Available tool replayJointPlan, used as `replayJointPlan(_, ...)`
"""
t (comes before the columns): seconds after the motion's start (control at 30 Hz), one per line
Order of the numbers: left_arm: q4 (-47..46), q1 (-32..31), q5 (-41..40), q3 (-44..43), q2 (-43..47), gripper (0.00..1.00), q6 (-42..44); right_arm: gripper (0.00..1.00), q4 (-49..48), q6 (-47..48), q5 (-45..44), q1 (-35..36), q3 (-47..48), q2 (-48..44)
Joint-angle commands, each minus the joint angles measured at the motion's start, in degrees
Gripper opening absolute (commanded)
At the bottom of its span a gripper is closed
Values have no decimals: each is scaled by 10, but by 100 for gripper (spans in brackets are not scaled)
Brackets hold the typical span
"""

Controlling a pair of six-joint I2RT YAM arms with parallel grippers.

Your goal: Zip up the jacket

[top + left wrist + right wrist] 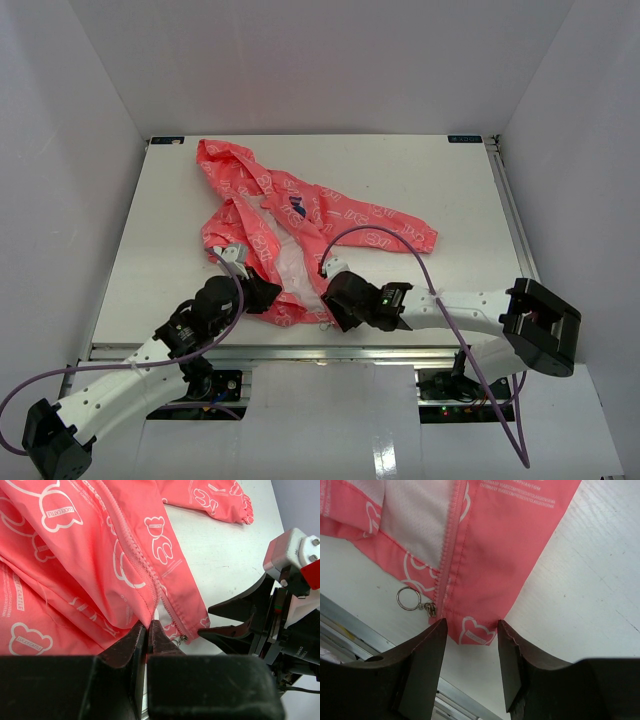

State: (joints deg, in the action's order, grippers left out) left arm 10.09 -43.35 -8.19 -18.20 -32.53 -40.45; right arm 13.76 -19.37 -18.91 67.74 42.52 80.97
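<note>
The coral-pink jacket (330,215) lies open on the white table (450,180), with its pale lining showing in the middle. My left gripper (268,295) is at the left front panel's lower edge. In the left wrist view it (147,625) is shut on that panel's zipper edge. My right gripper (332,298) is open at the right panel's bottom corner. In the right wrist view its jaws (472,624) straddle the hem corner without touching it. The zipper slider (431,609) with its ring pull (409,598) lies just left of the jaws. The slider also shows in the left wrist view (184,639).
The table's near metal edge (300,350) runs just below both grippers. White walls enclose the table on three sides. A purple cable (400,235) arcs over the jacket's right sleeve. The jacket's hood lies at the far left (225,160).
</note>
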Motion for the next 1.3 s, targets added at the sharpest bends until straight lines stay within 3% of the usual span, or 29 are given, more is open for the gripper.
replayJointPlan(0.0, 0, -1, -8, 4, 4, 0, 6, 51, 21, -15, -60, 16, 38, 1)
replayJointPlan(0.73, 2, -1, -9, 5, 11, 0, 5, 49, 27, -25, -74, 29, 54, 60)
replayJointPlan(1.27, 4, -1, -12, 4, 12, 0, 4, 44, 7, -41, -32, 16, 34, 74)
